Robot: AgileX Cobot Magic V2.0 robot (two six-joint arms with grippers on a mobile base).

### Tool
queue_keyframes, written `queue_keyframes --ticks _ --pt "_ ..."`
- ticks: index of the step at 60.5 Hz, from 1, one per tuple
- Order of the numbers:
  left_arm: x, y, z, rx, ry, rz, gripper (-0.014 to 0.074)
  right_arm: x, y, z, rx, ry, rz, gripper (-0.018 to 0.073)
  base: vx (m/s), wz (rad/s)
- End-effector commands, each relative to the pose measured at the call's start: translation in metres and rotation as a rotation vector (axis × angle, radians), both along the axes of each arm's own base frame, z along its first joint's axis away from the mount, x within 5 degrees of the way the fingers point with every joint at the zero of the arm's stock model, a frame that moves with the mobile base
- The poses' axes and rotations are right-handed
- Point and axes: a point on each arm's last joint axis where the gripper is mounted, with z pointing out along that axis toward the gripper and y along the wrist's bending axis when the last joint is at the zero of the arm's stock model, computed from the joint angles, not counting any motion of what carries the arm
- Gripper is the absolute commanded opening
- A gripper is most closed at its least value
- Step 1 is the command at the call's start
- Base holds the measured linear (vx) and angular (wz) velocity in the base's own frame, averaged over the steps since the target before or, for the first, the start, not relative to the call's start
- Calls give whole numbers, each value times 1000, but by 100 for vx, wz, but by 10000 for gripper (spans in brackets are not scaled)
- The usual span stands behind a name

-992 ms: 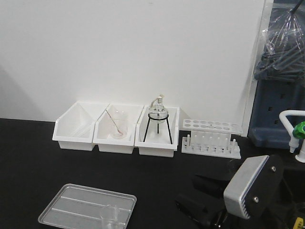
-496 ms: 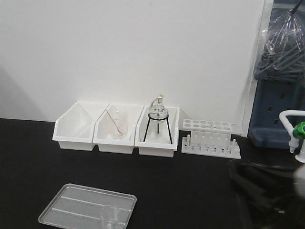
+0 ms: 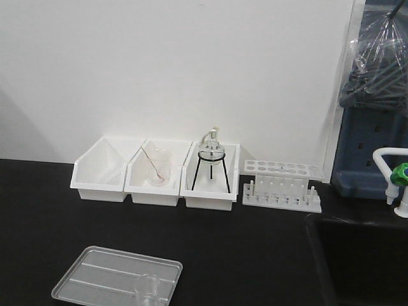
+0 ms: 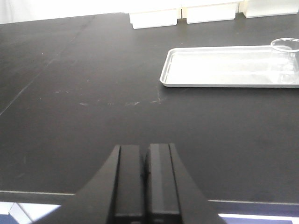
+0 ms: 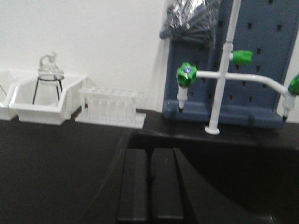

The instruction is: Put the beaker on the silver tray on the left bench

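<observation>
The small clear beaker [image 3: 150, 290] stands upright on the silver tray [image 3: 102, 274] at the tray's near right corner, on the black bench [image 3: 255, 248]. The left wrist view shows the same beaker [image 4: 285, 60] at the right end of the tray [image 4: 219, 67]. My left gripper [image 4: 145, 154] is shut with nothing in it, low over the bench well short of the tray. My right gripper [image 5: 149, 158] is also shut and empty, near the sink's edge. Neither arm shows in the front view.
Three white bins [image 3: 153, 175] line the back wall; one holds a beaker with a rod [image 3: 159, 169], another a round flask on a black tripod [image 3: 211, 159]. A white test-tube rack [image 3: 282, 186] stands beside them. At right lie a dark sink [image 3: 363, 255] and green-handled taps [image 5: 187, 74].
My right arm, which filled the lower right of the front view a second ago, has pulled back out of that view. The beaker and tray have not moved.
</observation>
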Motion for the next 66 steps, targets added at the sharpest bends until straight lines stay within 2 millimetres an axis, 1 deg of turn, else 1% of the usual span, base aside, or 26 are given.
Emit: queue_keyframes --ticks 1,7,11,17,66 --pt "2 -1 1 -5 -65 -9 1 4 2 -9 12 -61 0 -15 0 0" --pt "2 -1 1 -5 -67 -10 1 10 3 -28 45 -102 17 -14 0 -1" --pt "2 -1 1 -5 -67 -10 1 12 5 -34 49 -194 38 -14 0 0" --pt "2 -1 1 -5 -67 -10 1 12 5 -31 42 -212 40 -14 0 0" --pt "2 -1 1 -5 -67 -10 1 12 5 -31 43 -206 39 -14 0 0"
